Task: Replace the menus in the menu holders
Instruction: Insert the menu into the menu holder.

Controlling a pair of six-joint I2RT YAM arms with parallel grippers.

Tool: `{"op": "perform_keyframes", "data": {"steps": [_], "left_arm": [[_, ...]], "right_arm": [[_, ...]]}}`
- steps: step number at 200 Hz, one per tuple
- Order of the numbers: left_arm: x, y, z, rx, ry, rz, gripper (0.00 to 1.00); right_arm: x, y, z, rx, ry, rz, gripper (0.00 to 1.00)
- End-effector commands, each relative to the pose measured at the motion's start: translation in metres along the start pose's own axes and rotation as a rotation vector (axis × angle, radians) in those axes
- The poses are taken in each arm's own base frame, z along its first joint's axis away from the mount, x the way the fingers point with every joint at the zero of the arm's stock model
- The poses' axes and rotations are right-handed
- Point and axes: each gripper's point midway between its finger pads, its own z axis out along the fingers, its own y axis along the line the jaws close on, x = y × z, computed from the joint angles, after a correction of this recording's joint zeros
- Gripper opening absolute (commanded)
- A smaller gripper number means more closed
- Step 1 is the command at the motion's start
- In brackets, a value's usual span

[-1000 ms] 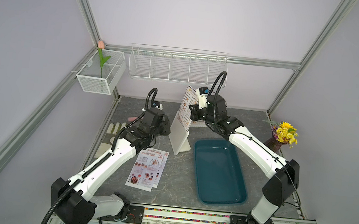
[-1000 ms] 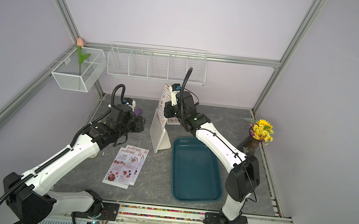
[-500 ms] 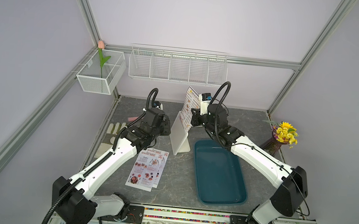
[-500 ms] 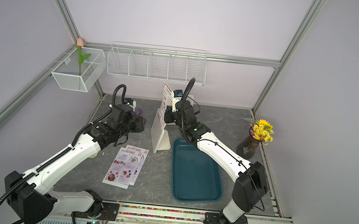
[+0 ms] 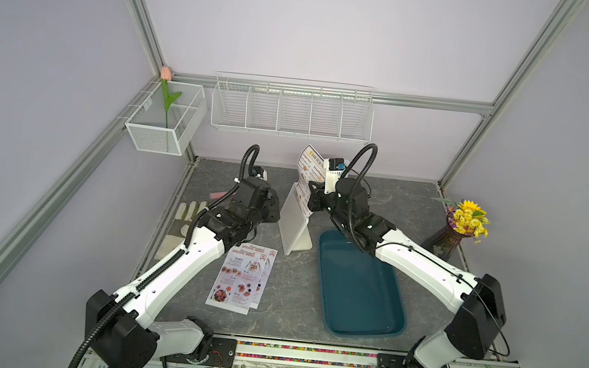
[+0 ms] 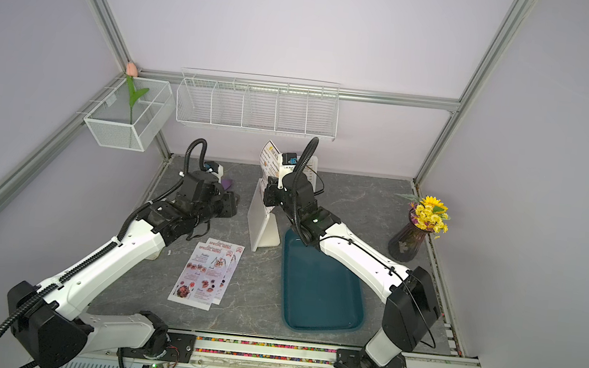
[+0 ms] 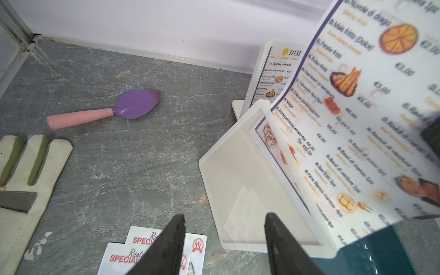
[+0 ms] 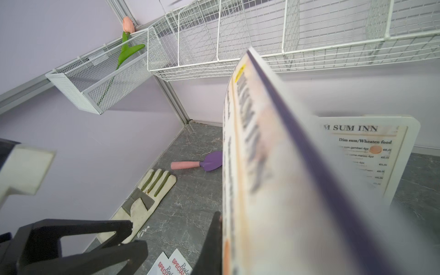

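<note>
Right gripper (image 5: 312, 199) was found clamped shut on the edge of one DIM SUM INN menu (image 7: 357, 114). The sheet was bowed and stood up out of the near menu holder (image 7: 238, 181), its lower end apparently not yet free of the clear front. Left gripper (image 7: 225, 221) stood about half open, empty, hovering just before that holder and touching nothing. Second menu holder (image 8: 366, 152), behind the first, had its own DIM SUM INN sheet in place. Two SPECIAL MENU sheets (image 5: 242, 281) lay overlapped on the table (image 5: 290, 305) beside the teal tray (image 5: 359, 298).

Recommendation: draw the sheet along the line of the slot, without twisting, until it clears the frame, since the paper bends readily. The left gripper would do well to steady the holder, which looked light enough to tip or slide.
</note>
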Motion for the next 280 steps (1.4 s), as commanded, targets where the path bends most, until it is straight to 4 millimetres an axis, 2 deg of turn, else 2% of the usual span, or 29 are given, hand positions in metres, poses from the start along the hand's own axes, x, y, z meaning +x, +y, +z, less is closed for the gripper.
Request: {"op": "perform_keyframes", "data": {"steps": [1, 70, 125, 225, 280], "left_arm": [[-0.004, 0.004, -0.006, -0.007, -0.022, -0.012, 0.56], [-0.003, 0.003, -0.004, -0.002, -0.020, -0.018, 0.56], [-0.001, 0.004, -0.004, -0.003, -0.019, -0.016, 0.56], [-0.003, 0.003, -0.004, 0.000, -0.020, -0.017, 0.56], [-0.003, 0.002, -0.004, 0.002, -0.022, -0.018, 0.56]], "right_arm": [[-0.020, 0.005, -0.013, 0.002, -0.092, 0.008, 0.08], [-0.035, 0.016, -0.023, -0.032, -0.137, 0.037, 0.09], [-0.019, 0.014, -0.014, -0.042, -0.111, 0.062, 0.10], [-0.019, 0.010, -0.016, -0.042, -0.160, 0.042, 0.10], [-0.024, 0.008, -0.016, -0.044, -0.233, 0.050, 0.07]]}}
